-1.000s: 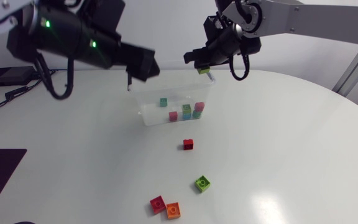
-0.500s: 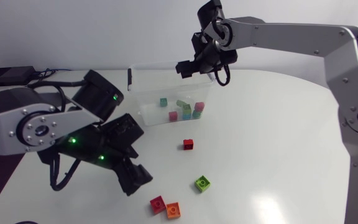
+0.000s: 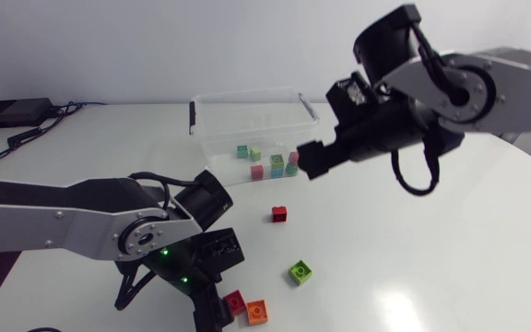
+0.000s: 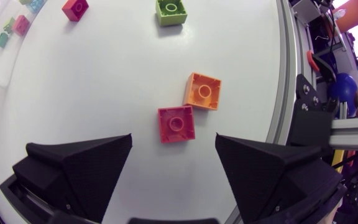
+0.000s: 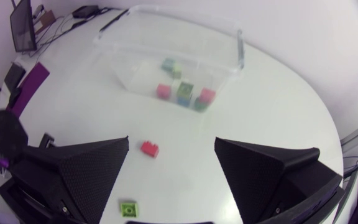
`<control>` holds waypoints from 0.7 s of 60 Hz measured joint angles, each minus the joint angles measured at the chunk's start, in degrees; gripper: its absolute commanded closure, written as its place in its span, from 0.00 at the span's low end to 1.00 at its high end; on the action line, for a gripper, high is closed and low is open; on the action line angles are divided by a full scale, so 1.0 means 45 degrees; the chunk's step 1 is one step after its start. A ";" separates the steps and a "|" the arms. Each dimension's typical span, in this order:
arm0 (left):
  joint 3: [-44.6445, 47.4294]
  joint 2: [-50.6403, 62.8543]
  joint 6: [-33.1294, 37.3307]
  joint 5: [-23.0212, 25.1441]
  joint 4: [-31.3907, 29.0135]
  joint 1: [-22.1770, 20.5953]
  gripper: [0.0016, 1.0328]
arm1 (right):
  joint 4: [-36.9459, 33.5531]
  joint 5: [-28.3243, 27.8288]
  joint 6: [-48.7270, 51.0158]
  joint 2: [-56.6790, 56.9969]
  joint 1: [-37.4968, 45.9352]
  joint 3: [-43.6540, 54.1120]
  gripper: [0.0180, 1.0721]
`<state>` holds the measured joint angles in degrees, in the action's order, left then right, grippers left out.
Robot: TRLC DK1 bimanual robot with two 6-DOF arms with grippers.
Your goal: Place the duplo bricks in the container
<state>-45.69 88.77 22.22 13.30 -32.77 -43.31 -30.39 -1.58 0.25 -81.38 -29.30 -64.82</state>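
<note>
**Left gripper** [image 4: 173, 140]: fingers spread wide, holding nothing; low over the table [image 3: 413, 258] at its near edge.

**Red brick** [image 4: 176, 124]: on the table, upside down, straight ahead of the left gripper and centred on the gap between its fingers, touching neither. Square, so no long axis; sides slightly turned from the fingers.

**Orange brick** [image 4: 202, 91]: just beyond the red brick, corner to corner, touching or nearly so.

**Green brick** [image 4: 170, 11]: further ahead, apart.

**Small red brick** [image 3: 279, 214]: alone, between the green brick and the container.

**Container** [image 3: 212, 109]: clear, at the far side, several bricks inside.

**Right gripper** [image 5: 171, 146]: fingers apart, empty, raised beside the container.

**Judgement**: the left arm is the nearer to the red brick.
</note>
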 measured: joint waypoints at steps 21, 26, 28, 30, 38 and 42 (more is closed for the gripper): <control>0.0000 0.1433 0.0097 0.0010 0.0763 -0.0491 0.76 | -0.0107 -0.0068 -0.0151 0.0884 -0.2210 0.3881 0.04; -0.0039 0.1613 0.0117 0.0170 0.1282 -0.0447 0.86 | 0.0403 -0.0063 -0.0155 0.0534 -0.2516 0.4478 0.04; -0.0049 0.1666 0.0121 0.0243 0.1355 -0.0379 0.86 | 0.0612 -0.0049 -0.0151 0.0325 -0.2565 0.4629 0.04; -0.0083 0.1671 0.0121 0.0345 0.1365 -0.0277 0.87 | 0.0845 -0.0049 -0.0151 0.0107 -0.2565 0.4755 0.05; -0.0121 0.1486 0.0121 0.0452 0.1336 0.0078 0.87 | 0.1734 -0.0024 -0.0141 -0.0937 -0.2565 0.4872 0.05; -0.0121 0.1039 0.0121 0.0452 0.1161 0.0272 0.88 | 0.2118 -0.0019 -0.0092 -0.1428 -0.2565 0.4872 0.05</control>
<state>-46.24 93.45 22.76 15.33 -27.55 -42.09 -20.86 -1.67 -0.16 -87.81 -40.84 -42.89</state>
